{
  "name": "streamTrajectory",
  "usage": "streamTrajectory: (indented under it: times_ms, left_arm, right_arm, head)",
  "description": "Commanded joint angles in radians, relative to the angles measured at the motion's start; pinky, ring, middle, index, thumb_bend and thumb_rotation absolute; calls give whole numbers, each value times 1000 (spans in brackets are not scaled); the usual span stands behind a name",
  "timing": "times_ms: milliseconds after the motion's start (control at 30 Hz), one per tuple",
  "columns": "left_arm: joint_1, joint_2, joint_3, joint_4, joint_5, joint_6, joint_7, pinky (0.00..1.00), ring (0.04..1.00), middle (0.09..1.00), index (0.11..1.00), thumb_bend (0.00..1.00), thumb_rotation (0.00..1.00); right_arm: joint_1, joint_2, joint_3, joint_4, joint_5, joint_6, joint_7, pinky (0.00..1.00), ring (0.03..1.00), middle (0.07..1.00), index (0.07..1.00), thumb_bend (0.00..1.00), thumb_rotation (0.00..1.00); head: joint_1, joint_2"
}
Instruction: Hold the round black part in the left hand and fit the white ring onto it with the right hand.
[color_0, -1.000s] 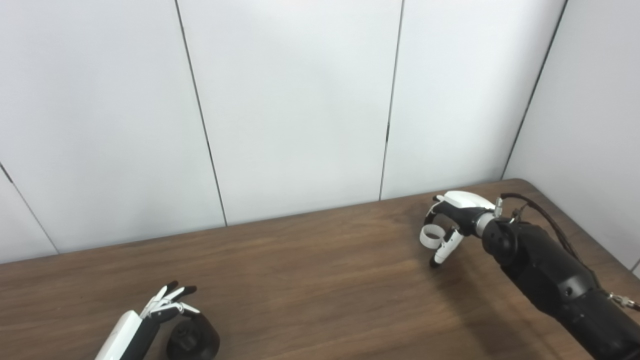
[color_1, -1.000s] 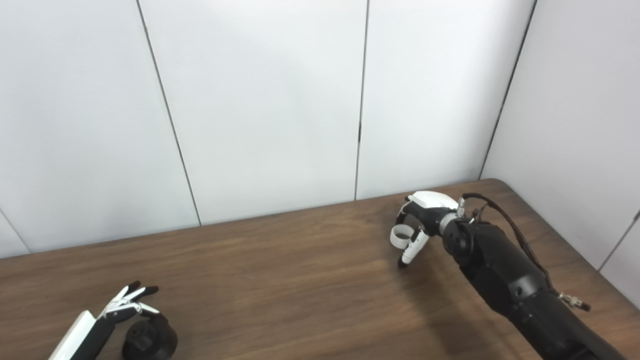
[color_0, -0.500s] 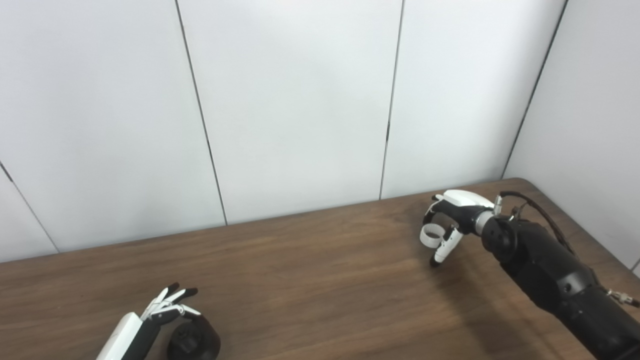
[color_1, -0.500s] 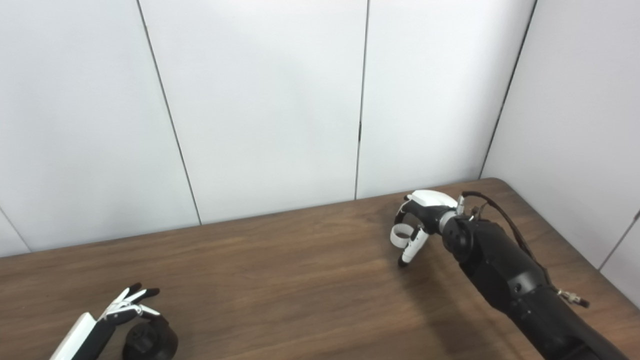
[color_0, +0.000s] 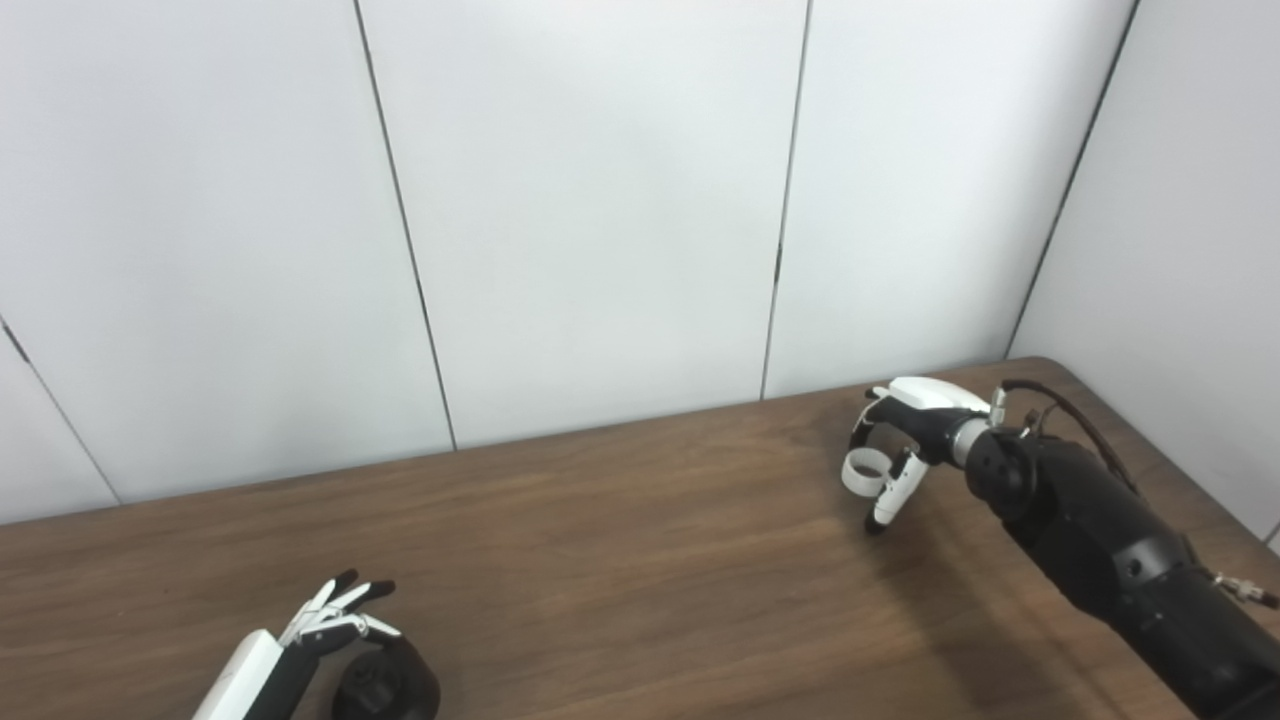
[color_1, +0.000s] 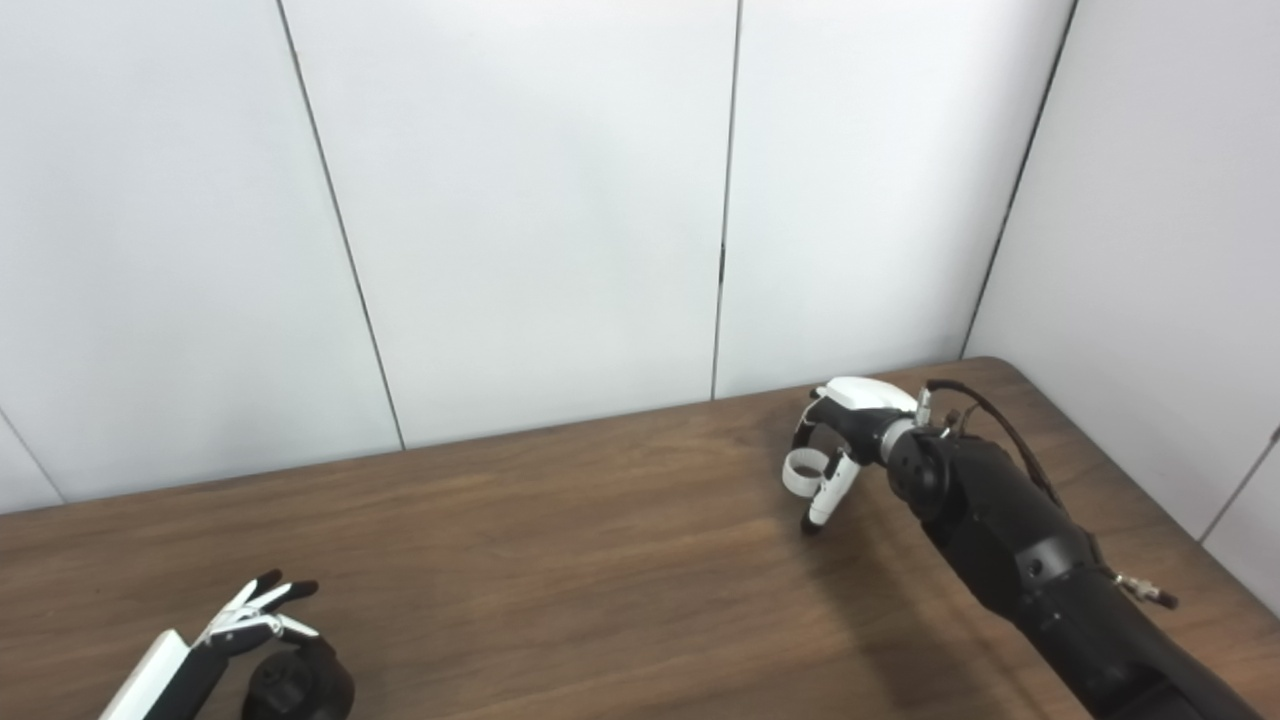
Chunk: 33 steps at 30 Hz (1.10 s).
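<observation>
I have the right hand (color_0: 905, 440) out over the far right part of the wooden table (color_0: 620, 560), arm coming in from the lower right. It is open around the white ring (color_0: 865, 472), curled fingers (color_0: 862, 428) above and the thumb just beside it; the ring sits at the hand's left side, opening facing roughly up and toward me, resting on the tabletop. One finger of that hand points down toward the table below the ring.

My left hand (color_1: 245, 625) is low at the near left edge, mostly cut off by the frame. Its fingers are spread and stretched forward, not wrapped around anything. The round black part (color_1: 298, 685) rests on the table just to the right of and below those fingers, close against the hand; I cannot tell whether the thumb touches it. The part is well apart from the ring, the whole table width between them.
</observation>
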Motion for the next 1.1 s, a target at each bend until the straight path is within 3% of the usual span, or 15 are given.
streamTrajectory:
  times_ms: [0,500,533,600,1067]
  left_arm:
    - [-14,7,13,-39,-11,-22,12,1000,1000,898,481,510,36]
    - [-6,6,13,-47,-15,-21,7,1000,1000,898,481,509,35]
    - [-6,6,13,-47,-16,-22,7,1000,1000,898,481,509,35]
    - [-6,7,12,-46,-16,-22,7,1000,1000,898,481,509,35]
    - [-7,7,11,-45,-14,-20,5,1000,1000,899,481,509,35]
  right_arm:
    - [-36,-35,-14,-1,-11,-4,-19,903,1000,993,663,881,117]
    - [-33,-30,-27,13,3,-43,-61,905,1000,952,597,839,51]
    - [-33,-30,-26,14,2,-47,-65,913,1000,952,545,684,90]
    - [-34,-31,-24,17,-1,-50,-70,917,1000,948,501,556,121]
    - [-28,-34,-34,30,2,-98,-118,869,978,921,481,519,121]
  head:
    - [-1,2]
    - [2,7]
    - [2,7]
    - [3,8]
    - [4,9]
